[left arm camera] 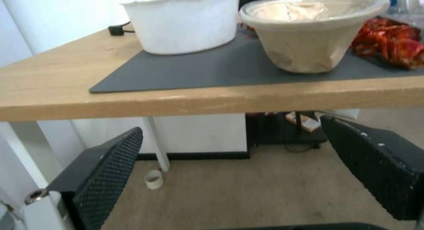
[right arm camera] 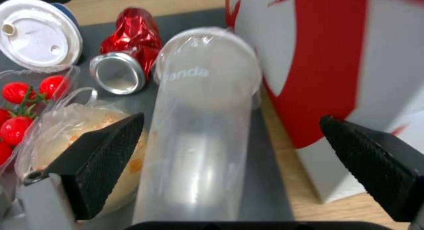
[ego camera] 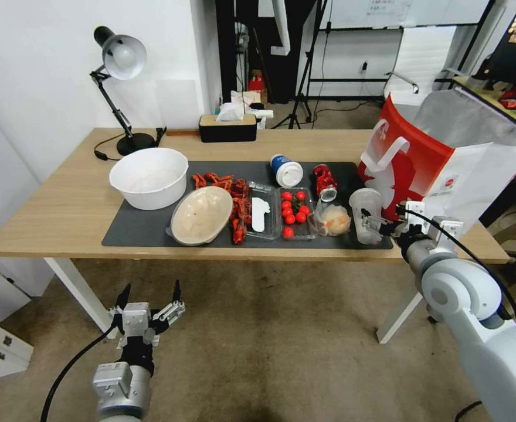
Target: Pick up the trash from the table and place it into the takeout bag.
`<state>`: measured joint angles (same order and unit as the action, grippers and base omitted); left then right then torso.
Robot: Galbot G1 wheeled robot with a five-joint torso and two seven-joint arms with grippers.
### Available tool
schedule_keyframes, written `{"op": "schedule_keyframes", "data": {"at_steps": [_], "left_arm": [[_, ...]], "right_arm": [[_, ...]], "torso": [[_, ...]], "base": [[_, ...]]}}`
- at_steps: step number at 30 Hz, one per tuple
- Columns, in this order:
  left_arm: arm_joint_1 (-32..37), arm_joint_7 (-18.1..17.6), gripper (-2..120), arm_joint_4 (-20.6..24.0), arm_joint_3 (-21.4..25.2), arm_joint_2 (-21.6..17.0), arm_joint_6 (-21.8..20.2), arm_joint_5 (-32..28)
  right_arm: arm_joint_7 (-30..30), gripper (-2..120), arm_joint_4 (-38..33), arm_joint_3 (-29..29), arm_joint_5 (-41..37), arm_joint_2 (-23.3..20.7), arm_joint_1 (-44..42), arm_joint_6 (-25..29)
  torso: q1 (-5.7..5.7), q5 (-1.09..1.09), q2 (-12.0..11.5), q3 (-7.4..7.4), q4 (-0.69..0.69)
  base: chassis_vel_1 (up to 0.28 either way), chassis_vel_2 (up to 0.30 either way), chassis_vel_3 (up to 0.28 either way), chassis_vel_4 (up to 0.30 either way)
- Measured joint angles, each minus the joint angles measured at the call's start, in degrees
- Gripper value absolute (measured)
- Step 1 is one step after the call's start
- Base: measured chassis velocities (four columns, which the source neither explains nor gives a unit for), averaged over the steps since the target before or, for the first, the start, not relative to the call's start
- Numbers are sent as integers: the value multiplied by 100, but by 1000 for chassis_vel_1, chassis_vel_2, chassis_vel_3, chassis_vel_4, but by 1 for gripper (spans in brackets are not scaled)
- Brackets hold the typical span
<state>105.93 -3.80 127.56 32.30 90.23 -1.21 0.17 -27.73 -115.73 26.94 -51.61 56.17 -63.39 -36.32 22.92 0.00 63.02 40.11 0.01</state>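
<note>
On the table (ego camera: 58, 199) a clear plastic cup (ego camera: 366, 214) (right arm camera: 207, 101) stands on the grey mat's right end, beside the red-and-white takeout bag (ego camera: 422, 164) (right arm camera: 327, 58). My right gripper (ego camera: 377, 224) (right arm camera: 230, 119) is open around the cup, its pads apart from the cup's sides. Close by lie a crumpled wrapper with orange food (ego camera: 332, 220) (right arm camera: 66, 134), a crushed red can (ego camera: 325, 180) (right arm camera: 132, 41) and a blue-white cup (ego camera: 285, 170). A beige bowl (ego camera: 201, 214) (left arm camera: 309, 34) sits left of mid-mat. My left gripper (ego camera: 150, 287) (left arm camera: 232, 125) hangs open below the table's front edge.
A white bowl (ego camera: 149, 176) sits on the mat's left end. Red shells (ego camera: 234, 199) and a clear tray of cherry tomatoes (ego camera: 293, 211) lie mid-mat. A desk lamp (ego camera: 120, 64) and tissue box (ego camera: 227, 126) stand along the back edge.
</note>
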Motion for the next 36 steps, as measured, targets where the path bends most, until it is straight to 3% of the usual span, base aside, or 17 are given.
{"op": "schedule_keyframes", "data": {"at_steps": [19,29,31,36], "left_arm": [[-22,-19,100,-135,2,69,81,87],[-16,-33,100,-235,26,34,223,154],[-21,-34,100,-250,18,29,247,159],[-33,-36,100,-245,6,15,251,160]], "right_arm": [[-238,99,358,-357,-153,306,311,-155],[-279,73,231,-288,-172,429,30,-167],[-275,60,172,-244,-160,464,-57,-167],[-271,53,130,-195,-156,467,-126,-166]], "torso": [[0,0,0,-1,-1],[0,0,1,0,-2],[0,0,1,0,-1],[0,-1,1,-1,-1]], "base": [[0,0,0,0],[0,0,0,0],[0,0,0,0],[0,0,0,0]]}}
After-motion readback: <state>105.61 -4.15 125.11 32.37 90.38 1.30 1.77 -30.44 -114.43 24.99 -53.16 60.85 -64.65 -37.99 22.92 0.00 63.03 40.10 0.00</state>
